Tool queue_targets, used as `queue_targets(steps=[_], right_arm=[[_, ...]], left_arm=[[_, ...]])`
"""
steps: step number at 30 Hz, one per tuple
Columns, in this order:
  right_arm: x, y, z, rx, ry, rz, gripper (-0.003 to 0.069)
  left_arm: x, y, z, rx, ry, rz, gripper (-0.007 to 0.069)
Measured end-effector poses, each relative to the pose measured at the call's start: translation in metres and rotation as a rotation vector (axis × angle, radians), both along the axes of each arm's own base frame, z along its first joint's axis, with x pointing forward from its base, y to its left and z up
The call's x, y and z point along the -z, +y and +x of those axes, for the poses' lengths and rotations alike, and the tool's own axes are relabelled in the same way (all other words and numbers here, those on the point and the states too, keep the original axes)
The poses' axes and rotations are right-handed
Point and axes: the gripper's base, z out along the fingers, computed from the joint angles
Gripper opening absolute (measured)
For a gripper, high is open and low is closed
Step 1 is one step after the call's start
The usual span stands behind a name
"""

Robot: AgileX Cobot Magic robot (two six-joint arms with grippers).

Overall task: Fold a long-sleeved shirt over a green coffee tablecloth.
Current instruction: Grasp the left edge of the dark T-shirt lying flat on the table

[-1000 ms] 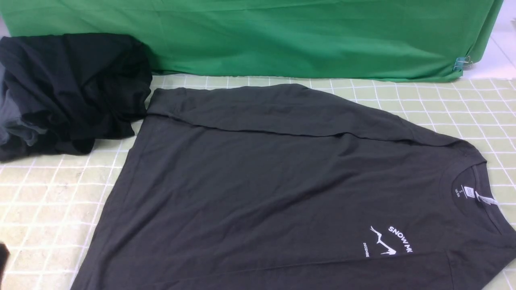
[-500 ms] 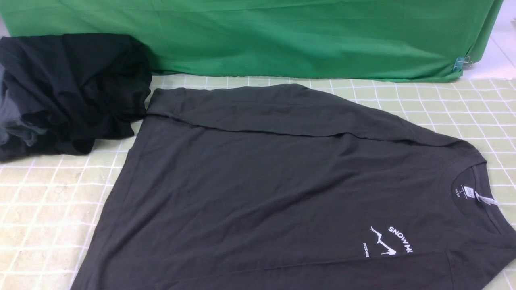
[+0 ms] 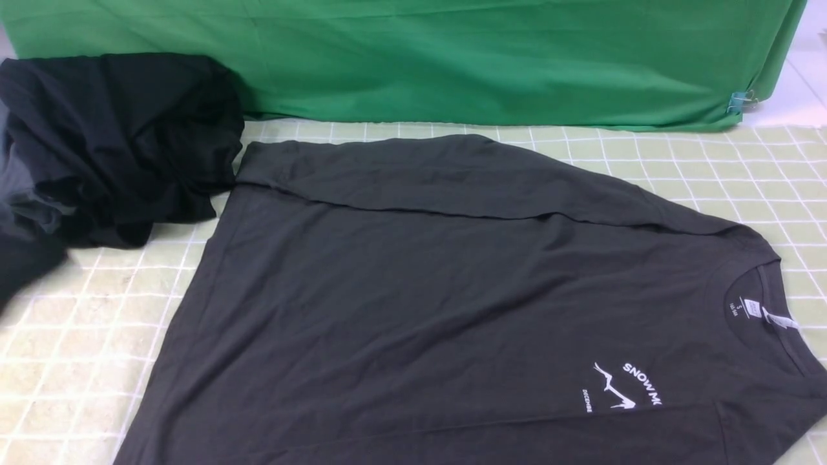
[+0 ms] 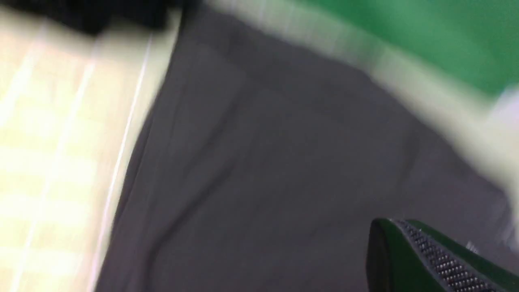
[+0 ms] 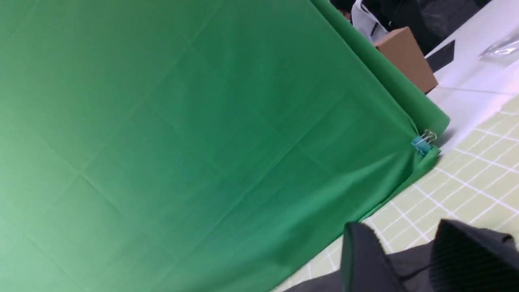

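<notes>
Left arm [image 3: 22, 274] has swung in at the near left since a second ago, and its wrist view is motion-blurred. Long-sleeved shirt [image 3: 452, 290] lies flat on the green coffee tablecloth [image 3: 77, 336], below and to the right of the left claw [image 4: 425, 259]. Hem end is nearest the left claw, collar end nearest the right claw [image 5: 405, 235], so the long axis runs claw to claw. Left claw closed, nothing seen in it. Right claw fingers apart, empty, aimed at the plain green backdrop cloth [image 5: 162, 121].
</notes>
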Motion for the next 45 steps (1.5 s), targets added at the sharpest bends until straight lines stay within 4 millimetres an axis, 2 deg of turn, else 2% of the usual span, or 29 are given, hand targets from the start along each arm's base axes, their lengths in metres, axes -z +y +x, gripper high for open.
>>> queue_targets(steps=[4, 6, 7, 9, 10, 11, 13, 14, 17, 18, 19, 21, 25, 26, 27, 29, 32, 34, 38, 43, 45], right_arm=[[-0.008, -0.003, -0.003, 0.03, -0.091, 0.004, 0.0241], [-0.01, -0.004, -0.004, 0.04, -0.12, 0.005, 0.0237], [-0.013, -0.003, -0.004, 0.039, -0.132, -0.001, 0.0218], [-0.017, -0.001, -0.004, 0.018, -0.099, -0.025, 0.0176], [-0.036, 0.005, -0.006, -0.036, -0.002, -0.131, 0.0071], [-0.044, 0.007, -0.006, -0.05, 0.04, -0.193, 0.0046], [-0.056, 0.009, -0.005, -0.07, 0.091, -0.274, 0.0028], [-0.075, 0.012, -0.004, -0.104, 0.144, -0.377, 0.0017], [-0.104, 0.021, 0.012, -0.233, 0.338, -0.6, 0.0009], [-0.108, 0.025, 0.021, -0.295, 0.428, -0.667, 0.0009], [-0.109, 0.026, 0.023, -0.305, 0.44, -0.678, 0.0009], [-0.117, 0.036, 0.04, -0.435, 0.57, -0.787, 0.0009], [-0.112, 0.046, 0.056, -0.528, 0.65, -0.851, 0.0008], [-0.109, 0.05, 0.06, -0.556, 0.663, -0.866, 0.0008], [-0.109, 0.05, 0.061, -0.561, 0.662, -0.869, 0.0008], [-0.108, 0.054, 0.064, -0.58, 0.657, -0.882, 0.0008], [-0.109, 0.056, 0.065, -0.579, 0.631, -0.88, 0.0008], [-0.11, 0.056, 0.066, -0.575, 0.622, -0.878, 0.0008], [-0.111, 0.056, 0.066, -0.572, 0.619, -0.868, 0.0008], [-0.111, 0.056, 0.066, -0.572, 0.62, -0.863, 0.0008], [-0.111, 0.056, 0.066, -0.572, 0.62, -0.863, 0.0008]], left_arm=[[0.047, 0.0, 0.029, 0.125, 0.359, 0.052, 0.0003], [0.057, 0.001, 0.034, 0.137, 0.428, 0.063, 0.0003], [0.07, 0.003, 0.039, 0.153, 0.511, 0.088, -0.0002], [0.081, 0.004, 0.041, 0.168, 0.587, 0.132, -0.0006], [0.093, 0.002, 0.042, 0.177, 0.672, 0.206, -0.0008], [0.098, 0.001, 0.043, 0.178, 0.699, 0.247, -0.0007], [0.102, 0.0, 0.043, 0.182, 0.719, 0.288, -0.0007], [0.106, -0.004, 0.044, 0.196, 0.74, 0.335, -0.0007], [0.115, -0.012, 0.048, 0.219, 0.76, 0.397, -0.0005], [0.118, -0.014, 0.051, 0.222, 0.759, 0.398, -0.0001], [0.118, -0.015, 0.051, 0.223, 0.758, 0.399, -0.0001], [0.124, -0.015, 0.059, 0.217, 0.731, 0.416, 0.0035], [0.133, -0.014, 0.067, 0.221, 0.723, 0.453, 0.0119], [0.138, -0.013, 0.069, 0.222, 0.742, 0.468, 0.0174], [0.139, -0.013, 0.07, 0.222, 0.748, 0.47, 0.0189], [0.146, -0.013, 0.072, 0.221, 0.777, 0.477, 0.0279], [0.153, -0.014, 0.075, 0.218, 0.795, 0.47, 0.0347], [0.156, -0.014, 0.076, 0.219, 0.802, 0.467, 0.036], [0.16, -0.014, 0.077, 0.219, 0.82, 0.468, 0.0345], [0.16, -0.014, 0.075, 0.222, 0.848, 0.471, 0.0224], [0.16, -0.013, 0.072, 0.235, 0.872, 0.478, 0.0132]])
